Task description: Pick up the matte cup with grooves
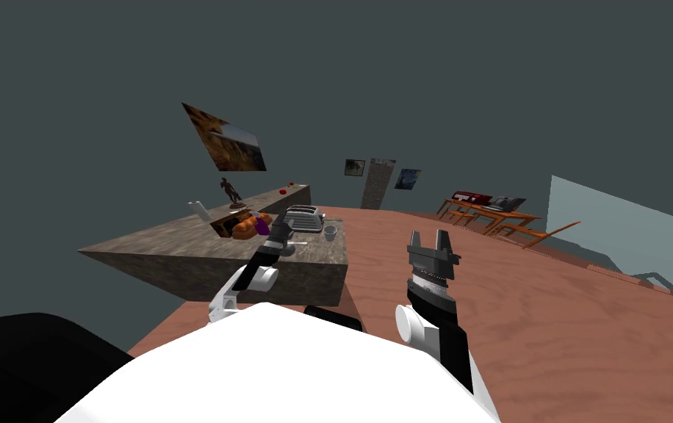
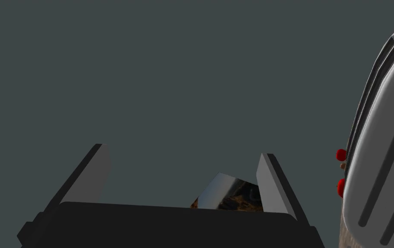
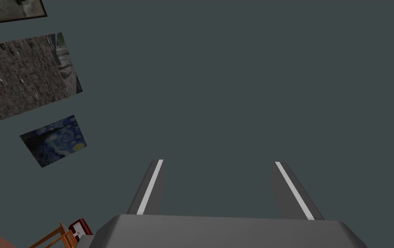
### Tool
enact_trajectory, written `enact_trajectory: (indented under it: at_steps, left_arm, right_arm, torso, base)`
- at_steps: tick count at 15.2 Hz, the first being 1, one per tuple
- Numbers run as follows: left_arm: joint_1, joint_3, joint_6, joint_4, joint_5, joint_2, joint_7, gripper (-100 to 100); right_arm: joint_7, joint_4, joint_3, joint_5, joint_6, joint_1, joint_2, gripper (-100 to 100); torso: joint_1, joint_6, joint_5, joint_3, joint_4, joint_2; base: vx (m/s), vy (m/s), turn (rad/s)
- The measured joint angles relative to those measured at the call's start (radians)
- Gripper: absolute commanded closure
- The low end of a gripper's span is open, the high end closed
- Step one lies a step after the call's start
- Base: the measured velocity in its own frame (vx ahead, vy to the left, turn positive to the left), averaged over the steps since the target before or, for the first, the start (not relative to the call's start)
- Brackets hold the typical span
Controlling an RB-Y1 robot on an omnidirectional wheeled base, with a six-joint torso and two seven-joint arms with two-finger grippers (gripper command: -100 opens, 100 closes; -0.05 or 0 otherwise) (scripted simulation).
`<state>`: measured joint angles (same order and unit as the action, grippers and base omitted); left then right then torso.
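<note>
A small grey cup (image 1: 330, 232) stands on the stone-topped counter (image 1: 181, 246), just right of the silver toaster (image 1: 304, 218) and near the counter's right corner. My left gripper (image 1: 282, 233) hovers over the counter in front of the toaster, to the left of the cup. In the left wrist view this gripper (image 2: 184, 150) is open with nothing between its fingers, and the toaster (image 2: 385, 142) is close beside it. My right gripper (image 1: 429, 239) is raised over the wooden floor, right of the counter and apart from the cup. The right gripper (image 3: 218, 161) stands open and empty.
Orange and purple fruit (image 1: 250, 226) lies left of the toaster. A dark figurine (image 1: 231, 191), a white object (image 1: 197, 209) and small red items (image 1: 287, 187) sit farther along the counter. Wooden tables and chairs (image 1: 493, 213) stand at the far right on the floor (image 1: 548, 316).
</note>
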<state>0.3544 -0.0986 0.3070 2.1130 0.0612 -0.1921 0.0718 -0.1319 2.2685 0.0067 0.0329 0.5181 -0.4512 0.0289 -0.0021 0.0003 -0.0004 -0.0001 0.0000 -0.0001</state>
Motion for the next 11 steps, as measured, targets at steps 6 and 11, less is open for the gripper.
enact_trajectory:
  at_steps: [6, 11]
  left_arm:
    - [-0.066, -0.011, -0.107, -0.053, 0.006, -0.03, -0.027, -100]
    - [-0.11, -0.023, -0.201, -0.082, 0.013, -0.052, -0.043, -100]
  right_arm:
    - [0.0, 0.0, 0.0, 0.0, 0.0, 0.0, 0.0, 0]
    - [0.0, 0.0, 0.0, 0.0, 0.0, 0.0, 0.0, 0]
  torso:
    - [0.0, 0.0, 0.0, 0.0, 0.0, 0.0]
    - [0.001, 0.0, 0.0, 0.0, 0.0, 0.0]
  base:
    - [-0.001, -0.028, -0.031]
    - [-0.001, -0.027, -0.028]
